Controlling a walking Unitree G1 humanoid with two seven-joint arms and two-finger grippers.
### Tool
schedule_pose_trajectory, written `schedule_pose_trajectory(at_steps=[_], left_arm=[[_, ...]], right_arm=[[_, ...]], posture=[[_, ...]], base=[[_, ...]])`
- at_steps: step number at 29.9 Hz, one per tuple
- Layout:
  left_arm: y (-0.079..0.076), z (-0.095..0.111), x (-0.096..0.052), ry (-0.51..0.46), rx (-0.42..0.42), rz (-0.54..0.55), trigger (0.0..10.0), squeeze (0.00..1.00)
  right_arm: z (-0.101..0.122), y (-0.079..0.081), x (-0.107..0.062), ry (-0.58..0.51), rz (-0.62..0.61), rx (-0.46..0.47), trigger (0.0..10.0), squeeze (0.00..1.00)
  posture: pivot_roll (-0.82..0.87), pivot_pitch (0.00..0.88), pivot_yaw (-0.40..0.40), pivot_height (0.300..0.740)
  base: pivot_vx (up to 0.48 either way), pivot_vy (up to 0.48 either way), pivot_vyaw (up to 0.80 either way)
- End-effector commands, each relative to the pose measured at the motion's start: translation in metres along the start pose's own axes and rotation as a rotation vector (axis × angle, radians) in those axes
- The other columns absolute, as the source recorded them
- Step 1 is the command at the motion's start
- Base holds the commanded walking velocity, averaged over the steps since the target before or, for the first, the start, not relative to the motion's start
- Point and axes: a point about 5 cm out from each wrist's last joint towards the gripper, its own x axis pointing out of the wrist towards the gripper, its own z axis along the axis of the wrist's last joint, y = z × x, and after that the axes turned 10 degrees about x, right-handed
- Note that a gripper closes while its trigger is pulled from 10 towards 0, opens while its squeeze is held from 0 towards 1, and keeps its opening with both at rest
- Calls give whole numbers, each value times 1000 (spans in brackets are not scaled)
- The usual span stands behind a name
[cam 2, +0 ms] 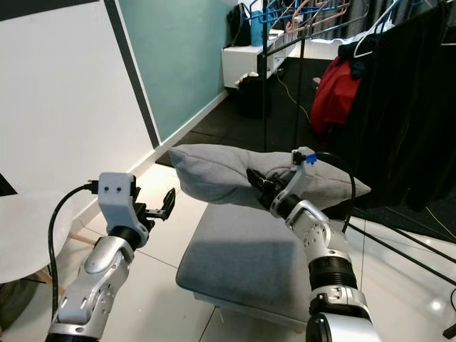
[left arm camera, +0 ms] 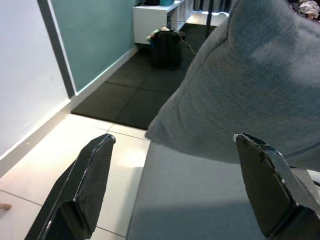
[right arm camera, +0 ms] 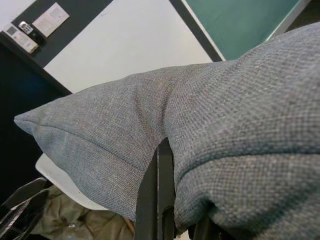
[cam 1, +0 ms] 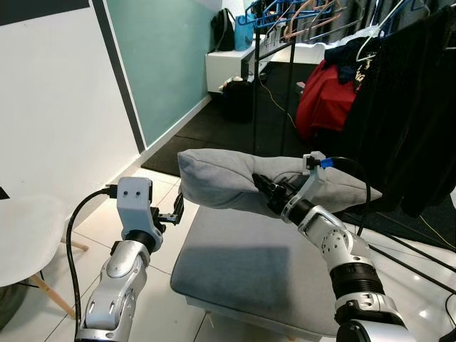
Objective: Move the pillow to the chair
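While the grey pillow (cam 1: pixel 235 182) is hanging in the air above the grey padded seat (cam 1: pixel 263 274), the right end effector (cam 1: pixel 265 191) is pinching a fold of fabric along its near edge, its black fingers together on the cloth, which bunches around them in the right wrist view. Gripped near the middle, the pillow is staying roughly level, its left corner pointing toward the wall and its right end drooping slightly past the arm. Just to the left, the left end effector (cam 1: pixel 173 212) is hovering beside that left corner without touching it, its two fingers (left arm camera: pixel 90 185) spread well apart, probably ready to steady or take the free end. The white chair (cam 1: pixel 28 239), which I take to be the destination, is standing at the near left against the white wall, well apart from the pillow, so the carry is likely calling for a turn or swing leftward. Farther off on the right, a black rack (cam 1: pixel 285 64) with hangers and dark clothes, including a red garment (cam 1: pixel 324 100), is crowding that side.
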Motion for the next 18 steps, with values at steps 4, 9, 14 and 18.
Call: schedule_pose_trajectory(at_steps=[4, 9, 14, 18], left_arm=[[4, -8, -2, 45, 22, 2, 10000, 0], [9, -13, -4, 66, 36, 19, 10000, 0], [15, -14, -6, 73, 37, 50, 10000, 0], [17, -15, -8, 78, 38, 59, 10000, 0]], right_arm=[[1, -2, 0, -25, -21, -27, 10000, 0], [-16, -22, -5, 69, -162, -98, 10000, 0], [-25, -34, -13, 108, -237, -129, 10000, 0], [-23, -39, -15, 107, -279, -146, 10000, 0]], posture=[[-195, 0, 30, 740], [-192, 0, 26, 740], [-186, 0, 18, 740], [-188, 0, 15, 740]], base=[[0, 0, 0], [-280, 0, 0], [-332, 0, 0], [-364, 0, 0]])
